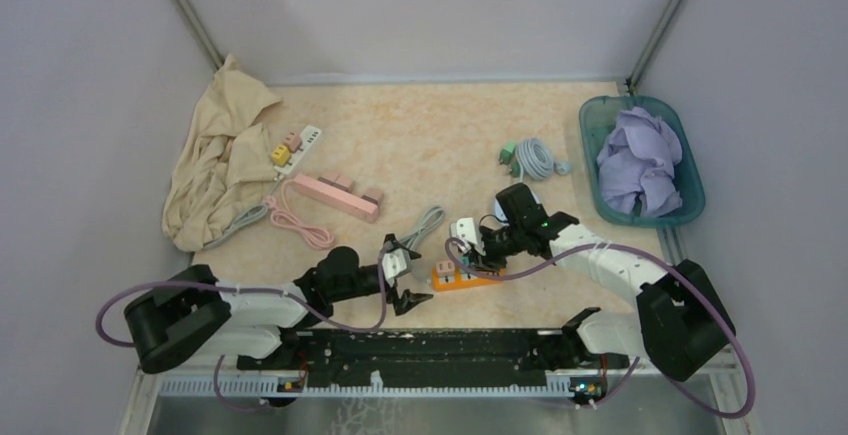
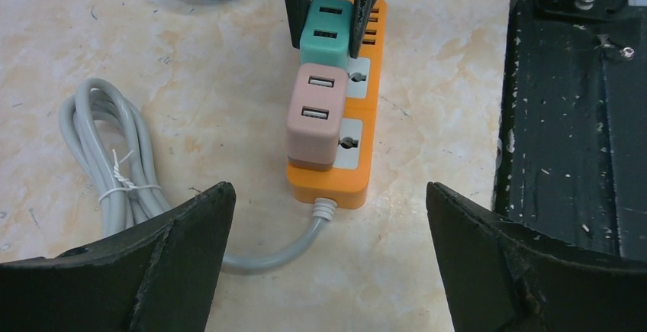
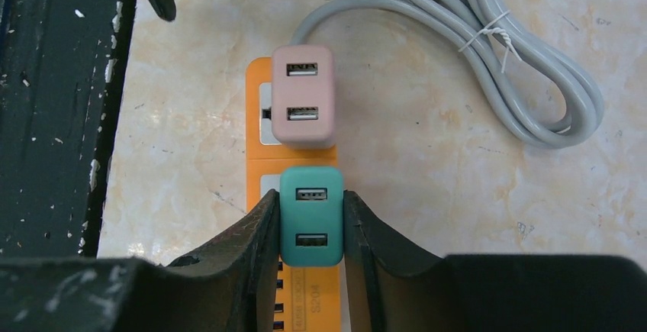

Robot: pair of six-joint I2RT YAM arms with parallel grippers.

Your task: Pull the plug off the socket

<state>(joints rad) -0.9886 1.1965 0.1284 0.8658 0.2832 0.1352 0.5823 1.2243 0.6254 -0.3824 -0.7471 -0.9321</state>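
An orange socket strip (image 3: 253, 172) lies flat on the table near the front rail. Two USB plugs sit in it, a pink one (image 3: 304, 95) and a teal one (image 3: 310, 216). My right gripper (image 3: 310, 196) is shut on the teal plug, one finger pressed against each side. The left wrist view shows the same teal plug (image 2: 326, 30) squeezed between those dark fingers (image 2: 296, 4), with the pink plug (image 2: 314, 114) nearer. My left gripper (image 2: 328, 191) stands wide open at the strip's cable end (image 2: 336, 187), touching nothing. From above, the strip (image 1: 455, 277) lies between both grippers.
The strip's bundled grey cable (image 3: 519, 80) lies beside it. The black base rail (image 2: 580, 118) runs close along the other side. Farther off are a pink strip (image 1: 335, 195), a white strip (image 1: 300, 145), a beige cloth (image 1: 220, 165) and a teal basket (image 1: 690, 205).
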